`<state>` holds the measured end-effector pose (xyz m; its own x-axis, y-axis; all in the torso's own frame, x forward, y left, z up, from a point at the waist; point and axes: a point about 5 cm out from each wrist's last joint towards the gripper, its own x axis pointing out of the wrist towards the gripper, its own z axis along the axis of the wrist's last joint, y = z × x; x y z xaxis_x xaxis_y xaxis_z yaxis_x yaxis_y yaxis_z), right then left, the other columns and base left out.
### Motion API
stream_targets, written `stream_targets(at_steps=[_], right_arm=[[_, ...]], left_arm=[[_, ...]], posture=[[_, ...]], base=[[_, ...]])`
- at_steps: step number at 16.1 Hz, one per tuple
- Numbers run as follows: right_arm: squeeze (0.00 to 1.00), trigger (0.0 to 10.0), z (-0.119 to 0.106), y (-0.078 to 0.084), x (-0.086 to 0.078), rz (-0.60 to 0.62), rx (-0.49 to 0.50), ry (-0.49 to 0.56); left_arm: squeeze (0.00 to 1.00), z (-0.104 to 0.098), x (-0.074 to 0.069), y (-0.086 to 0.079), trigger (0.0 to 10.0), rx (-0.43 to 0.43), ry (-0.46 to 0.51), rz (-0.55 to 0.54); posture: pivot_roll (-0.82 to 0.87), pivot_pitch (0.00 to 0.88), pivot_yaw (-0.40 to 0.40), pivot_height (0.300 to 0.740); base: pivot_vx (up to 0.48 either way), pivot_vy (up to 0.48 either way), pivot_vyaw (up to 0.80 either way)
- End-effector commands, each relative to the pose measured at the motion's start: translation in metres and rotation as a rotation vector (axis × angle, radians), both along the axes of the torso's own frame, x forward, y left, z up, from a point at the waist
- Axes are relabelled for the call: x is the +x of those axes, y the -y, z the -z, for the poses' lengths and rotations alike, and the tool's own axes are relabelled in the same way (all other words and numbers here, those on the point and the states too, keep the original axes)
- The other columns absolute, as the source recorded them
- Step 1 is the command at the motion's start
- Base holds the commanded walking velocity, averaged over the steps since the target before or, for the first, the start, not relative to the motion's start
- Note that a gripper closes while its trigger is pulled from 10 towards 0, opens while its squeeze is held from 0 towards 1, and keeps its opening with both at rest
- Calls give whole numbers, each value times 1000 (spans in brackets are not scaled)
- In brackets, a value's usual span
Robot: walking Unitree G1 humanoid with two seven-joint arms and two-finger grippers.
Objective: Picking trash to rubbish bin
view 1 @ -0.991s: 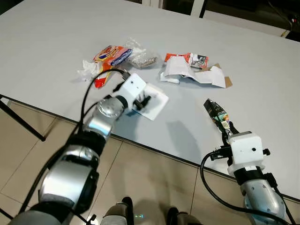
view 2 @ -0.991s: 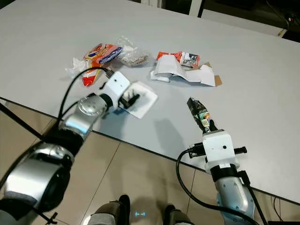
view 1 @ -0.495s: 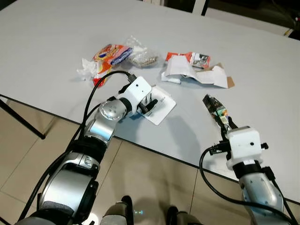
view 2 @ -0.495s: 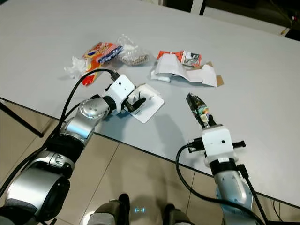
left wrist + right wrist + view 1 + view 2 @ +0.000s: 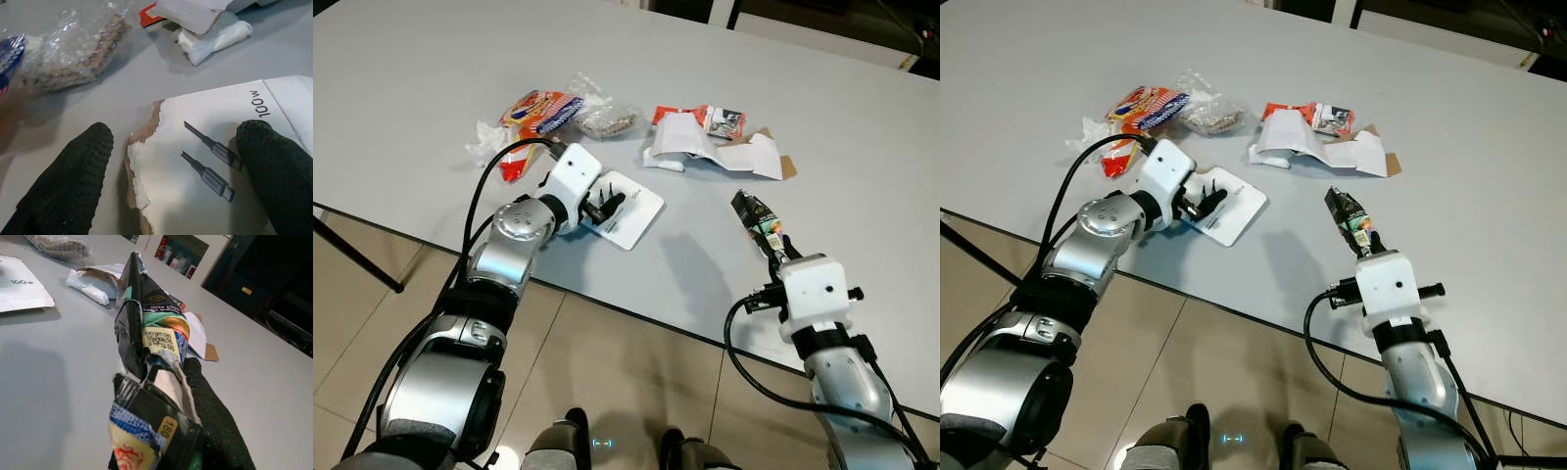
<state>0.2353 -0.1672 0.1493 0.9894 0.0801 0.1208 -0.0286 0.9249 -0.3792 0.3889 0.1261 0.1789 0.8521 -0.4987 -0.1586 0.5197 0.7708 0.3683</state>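
Observation:
A white cable box (image 5: pixel 631 208) with a torn cardboard edge lies flat near the table's front edge. My left gripper (image 5: pixel 604 207) is open and low over the box's torn end. In the left wrist view the box's torn edge shows between the two fingers (image 5: pixel 73 181), with a small gap on one side. My right gripper (image 5: pixel 777 251) is shut on a dark crumpled wrapper (image 5: pixel 756 219) just above the table at the front right. In the right wrist view the wrapper (image 5: pixel 151 328) sticks out past the fingers (image 5: pixel 215 416).
An orange snack bag (image 5: pixel 540 110), a clear bag of nuts (image 5: pixel 607 119) and crumpled white plastic (image 5: pixel 487 142) lie behind the left gripper. A torn red and white carton (image 5: pixel 710 142) lies at mid table. The table's front edge (image 5: pixel 431 250) runs over the tiled floor.
The left gripper and the white box slid a little to the right, then back left, and the box turned slightly. The right gripper keeps hold of the wrapper, almost still.

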Motion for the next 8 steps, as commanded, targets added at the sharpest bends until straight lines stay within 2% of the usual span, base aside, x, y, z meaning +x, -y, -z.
stream_targets(at_steps=[1, 4, 5, 6, 8], right_arm=[[0, 10000, 0, 3, 1, 9, 3, 9], [0, 10000, 0, 4, 5, 7, 2, 18], [0, 10000, 1, 4, 7, 6, 3, 21], [0, 10000, 1, 3, 9, 2, 4, 23], [0, 10000, 1, 2, 14, -10, 6, 31]], left_arm=[[0, 6, -4, 1, 10000, -22, -27, 22], [0, -6, -6, 0, 10000, -92, 25, 18], [0, -17, -7, 0, 10000, -180, 61, 17], [0, -21, -9, -1, 10000, -219, 80, 15], [0, -16, -14, -13, 10000, -249, 59, 6]], posture=[[131, 182, -35, 740], [145, 175, -35, 740], [160, 169, -37, 740], [171, 166, -38, 740], [188, 163, -41, 740]], base=[[0, 0, 0], [0, 0, 0], [0, 0, 0], [0, 0, 0], [0, 0, 0]])
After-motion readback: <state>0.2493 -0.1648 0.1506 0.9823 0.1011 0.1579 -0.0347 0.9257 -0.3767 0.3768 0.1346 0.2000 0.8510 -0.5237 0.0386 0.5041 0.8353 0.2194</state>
